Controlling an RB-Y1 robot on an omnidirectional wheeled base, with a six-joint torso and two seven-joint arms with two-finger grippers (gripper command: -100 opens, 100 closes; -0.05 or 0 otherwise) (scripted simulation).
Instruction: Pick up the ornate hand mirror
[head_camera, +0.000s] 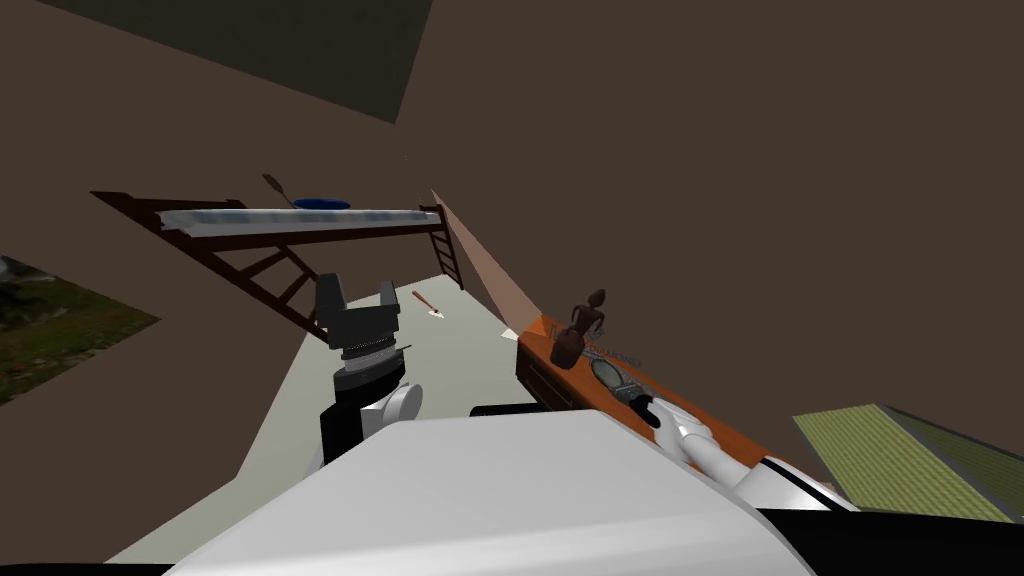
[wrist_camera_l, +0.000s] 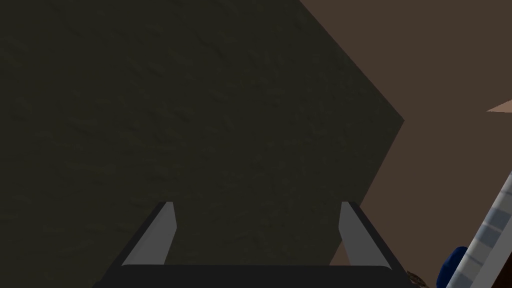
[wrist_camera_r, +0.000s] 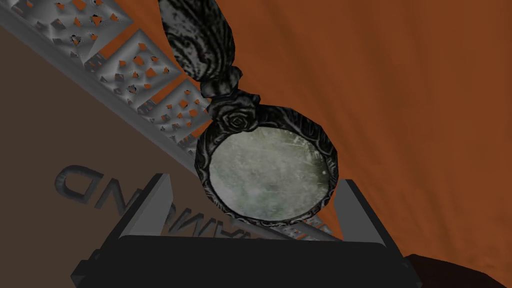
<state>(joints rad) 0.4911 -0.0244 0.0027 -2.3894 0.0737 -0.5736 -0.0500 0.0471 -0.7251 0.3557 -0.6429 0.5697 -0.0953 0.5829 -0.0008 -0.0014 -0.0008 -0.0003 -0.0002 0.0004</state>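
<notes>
The hand mirror (wrist_camera_r: 270, 175) has a dark, carved frame with a rose at the neck and a round, cloudy glass. It lies flat on the orange top of a dresser (wrist_camera_r: 400, 100), and its handle (wrist_camera_r: 200, 35) points away from my hand. My right gripper (wrist_camera_r: 255, 179) is open right over it, one finger on each side of the round head. In the head view the mirror (head_camera: 607, 372) lies just ahead of the right gripper (head_camera: 640, 402). My left gripper (head_camera: 359, 285) is raised in front of me, open and empty (wrist_camera_l: 257, 204).
A grey pierced strip with raised letters (wrist_camera_r: 125, 75) lies along the dresser's back edge, partly under the mirror. A dark figurine (head_camera: 580, 330) stands beyond the mirror. A dark wooden trestle table with a white and blue checked top is across the pale floor (head_camera: 330, 400).
</notes>
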